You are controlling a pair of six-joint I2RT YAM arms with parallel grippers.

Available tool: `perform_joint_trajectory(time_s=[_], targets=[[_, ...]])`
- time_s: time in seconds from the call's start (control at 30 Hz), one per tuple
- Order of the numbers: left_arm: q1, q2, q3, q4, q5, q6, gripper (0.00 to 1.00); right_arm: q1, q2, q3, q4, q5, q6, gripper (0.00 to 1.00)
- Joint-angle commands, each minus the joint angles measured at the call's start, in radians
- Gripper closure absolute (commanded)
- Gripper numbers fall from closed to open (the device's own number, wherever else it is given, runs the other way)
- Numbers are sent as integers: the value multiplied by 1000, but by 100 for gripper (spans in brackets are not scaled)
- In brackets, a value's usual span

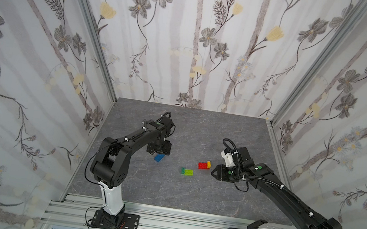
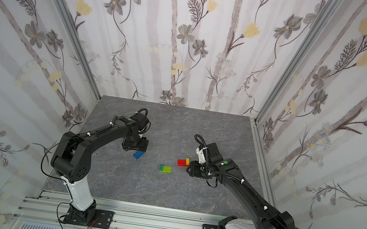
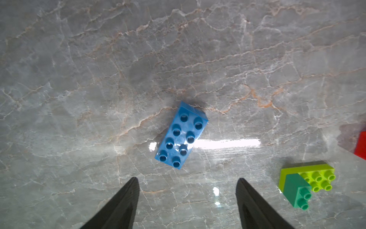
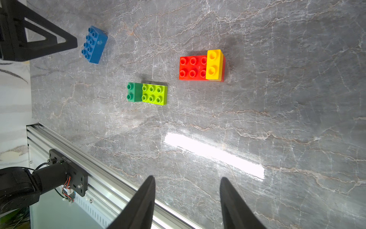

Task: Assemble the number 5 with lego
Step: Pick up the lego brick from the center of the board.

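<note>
- Hovering over the desk (image 1: pixel 167 190), my left claw (image 3: pixel 187 179) is spread wide, with nothing between its jaws.
- Just ahead of its tips lies the blue brick (image 3: pixel 181 135), studs up and flat on the desk. It is skewed against my jaw line and sits toward the desk's left edge.
- My right claw (image 4: pixel 187 177) is likewise released and empty, hanging near the right edge.
- Just beside it sits the red brick (image 4: pixel 192 67), with the yellow brick (image 4: pixel 213 64) pressed onto one end.
- Between the two claws, a little nearer the front edge, the lime-green brick (image 4: pixel 154 94) carries the dark-green brick (image 4: pixel 134 92) on one end.
- As I judge it, two pairs are joined and the blue brick is loose, so no number 5 stands yet. The step in hand is fetching blue.
- Next I would turn my wrist to square the jaws with its long sides and descend around it. Then I would clench across the narrow width without nudging it away.
</note>
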Motion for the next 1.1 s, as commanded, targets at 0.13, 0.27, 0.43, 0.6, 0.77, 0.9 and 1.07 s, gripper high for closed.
perform_joint_trajectory(time_s=[0.13, 0.27, 0.43, 0.6, 0.77, 0.9, 1.07], targets=[[39, 73, 19, -23, 64, 122, 29, 3, -36, -31, -28, 22, 31, 47], [39, 106, 20, -22, 78, 139, 33, 3, -40, -33, -29, 30, 36, 48], [39, 113, 4, -16, 40, 140, 35, 2, -38, -32, -28, 29, 40, 47], [39, 122, -5, -7, 0, 149, 38, 4, -35, -32, -28, 25, 38, 48], [40, 136, 0, -3, -2, 162, 44, 4, -41, -32, -30, 26, 39, 48], [39, 145, 0, -8, 8, 167, 48, 4, -50, -38, -32, 32, 40, 48], [39, 146, -9, 1, 19, 165, 52, 4, -51, -41, -32, 34, 37, 48]])
